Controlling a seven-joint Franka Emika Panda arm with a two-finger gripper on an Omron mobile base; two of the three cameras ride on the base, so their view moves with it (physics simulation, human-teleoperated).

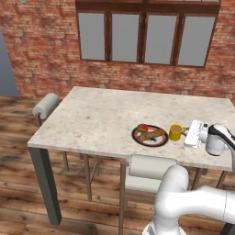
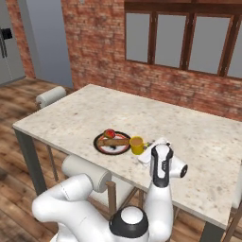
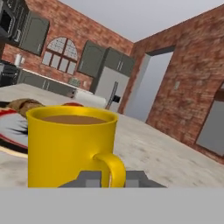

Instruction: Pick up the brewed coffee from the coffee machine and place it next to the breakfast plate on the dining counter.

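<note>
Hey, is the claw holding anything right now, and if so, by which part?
The claw is at the handle of the yellow mug, which stands on the table beside the plate; whether it grips cannot be told.

A red brick wall (image 1: 46,50) carries a dark-framed window (image 1: 144,34) of four panes. The floor (image 1: 18,137) is wood planks. White-backed chairs (image 1: 46,105) stand around (one tucked in nearest the camera (image 1: 149,167)). Grey cabinets (image 3: 105,61) and a fridge (image 3: 109,89) line the far wall.

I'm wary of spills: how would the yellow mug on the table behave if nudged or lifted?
The mug looks rigid and squat, so it probably slides rather than tips. The coffee sits near the rim, so a jolt likely slops it. Its glossy wall may be slippery.
</note>
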